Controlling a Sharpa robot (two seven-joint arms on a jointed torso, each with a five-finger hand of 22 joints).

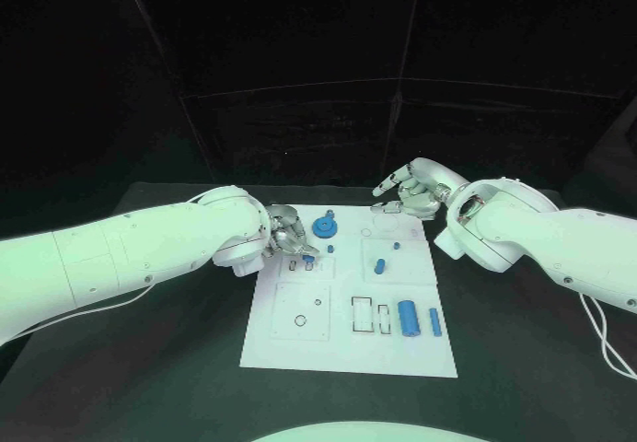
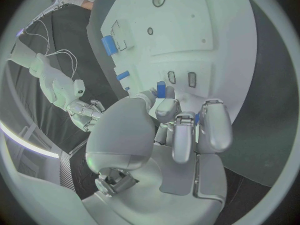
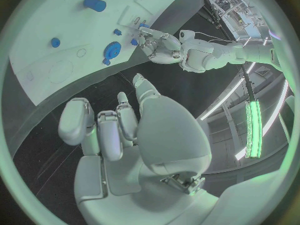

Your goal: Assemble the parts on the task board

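Pinching a small blue peg [image 2: 160,89] in left hand [image 1: 287,238] over the board [image 1: 399,357]; lower straight into its slot; right hand [image 1: 408,191] loose, holding nothing

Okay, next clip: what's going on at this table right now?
A two-armed robot is assembling small blue parts on a white task board. Its left hand is at the board's upper left, pinching a small blue part in its fingers just above the board. The right hand hovers off the board's far right corner, holding nothing. Other blue parts, including a large cylinder, sit on the board.
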